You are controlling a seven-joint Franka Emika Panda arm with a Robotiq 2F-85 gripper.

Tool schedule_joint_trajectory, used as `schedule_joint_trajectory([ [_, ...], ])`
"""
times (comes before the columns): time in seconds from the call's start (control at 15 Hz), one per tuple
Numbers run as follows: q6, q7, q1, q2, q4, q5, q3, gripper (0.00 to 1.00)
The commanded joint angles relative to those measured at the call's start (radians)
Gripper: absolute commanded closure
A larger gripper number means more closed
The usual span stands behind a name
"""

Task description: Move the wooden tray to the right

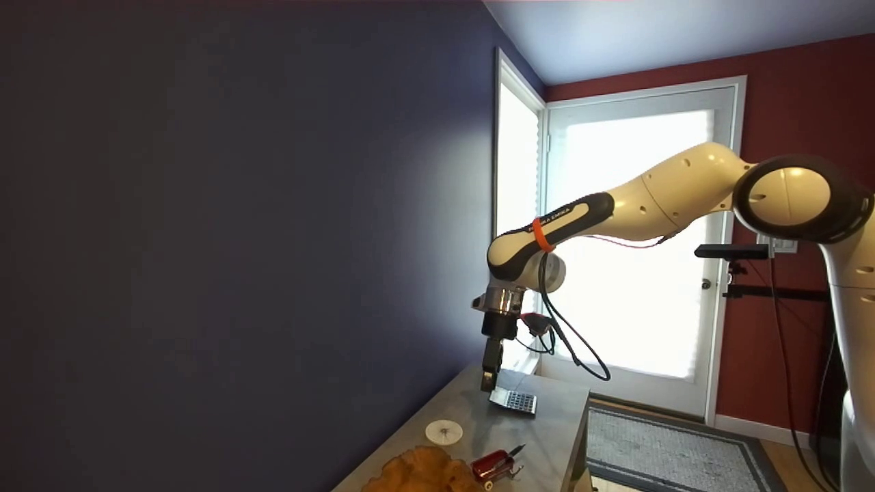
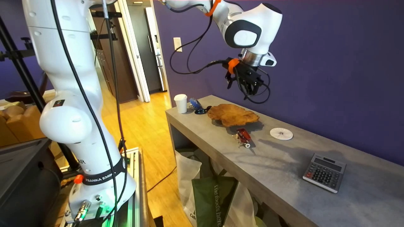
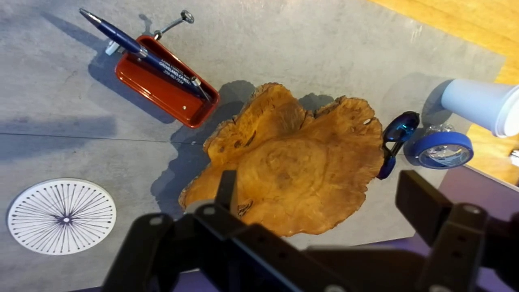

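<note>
The claw point(image 3: 322, 192) hangs wide and empty, the wooden tray point(image 3: 286, 160) below it.
Pinched off-center, the ragged-edged tray could tip and slip.

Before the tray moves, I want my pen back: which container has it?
The small red wagon: the blue pen leans in it, one end sticking out. The wooden tray shows no pen, and the white cup is lidded.

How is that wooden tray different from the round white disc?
The wooden tray is orange-brown with natural grain; the white disc bears dark lines fanning from its middle. The tray's edge is ragged and wavy, the disc's smooth and round. The tray is much wider than the disc. Both rest on the grey tabletop.
</note>
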Motion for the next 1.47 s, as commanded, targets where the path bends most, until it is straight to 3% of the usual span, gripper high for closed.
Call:
schedule_joint_trajectory([
  [0.0, 0.0, 0.005, -0.034, -0.001, 0.001, -0.007, 0.036, 0.0],
  [0.4, 0.06, -0.102, -0.092, 0.164, 0.066, 0.19, 0.083, 0.0],
  [0.8, 0.166, -0.143, -0.135, 0.336, 0.139, 0.293, 0.127, 0.0],
  [1.4, 0.195, -0.126, -0.166, 0.527, 0.301, 0.297, 0.18, 0.0],
])
